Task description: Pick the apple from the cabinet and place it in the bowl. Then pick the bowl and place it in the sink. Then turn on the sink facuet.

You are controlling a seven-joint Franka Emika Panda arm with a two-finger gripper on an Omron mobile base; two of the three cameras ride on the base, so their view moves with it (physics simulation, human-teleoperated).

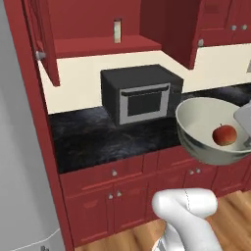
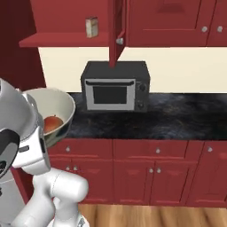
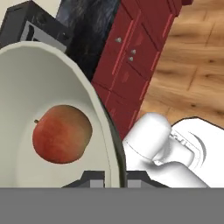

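The pale bowl hangs in the air in front of the counter, tilted, with the red-orange apple lying inside it. In the hand view my gripper is shut on the bowl's rim, one fingertip inside and one outside, and the apple rests just left of it. From the right base view the bowl and apple sit beside my arm. The cabinet stands open, doors swung left and right. The sink and the sink facuet are out of view.
A dark microwave stands on the black counter under the open cabinet, whose shelf holds a small pale box. Red base cupboards run below the counter. A grey panel rises at the left. Wooden floor lies underneath.
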